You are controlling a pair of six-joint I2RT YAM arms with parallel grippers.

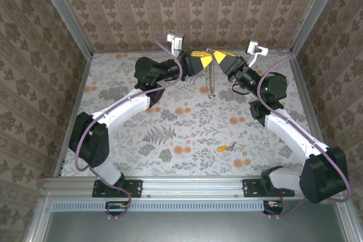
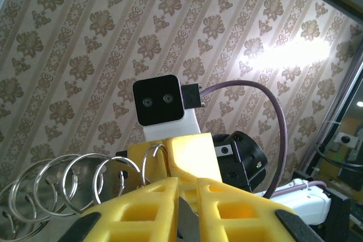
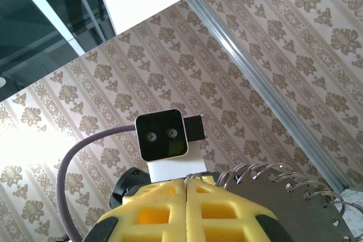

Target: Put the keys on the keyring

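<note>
A table (image 1: 142, 140) with a floral covering is enclosed by damask-papered walls (image 1: 187, 4). At its far middle, the left gripper (image 1: 203, 58) and the right gripper (image 1: 220, 56) are held tip to tip above the surface. The keyring (image 1: 211, 80), a string of silvery rings, is pinched by the right one and hangs down between them. In the right wrist view the yellow fingers (image 2: 153, 208) are seen closed on the rings; in the left they are still part open. The orange-headed key (image 1: 223, 148) lies on the table near the right arm (image 1: 289, 131), well apart from the keyring. Nothing is judged threaded yet: the key is left to be picked up and worked on.
</note>
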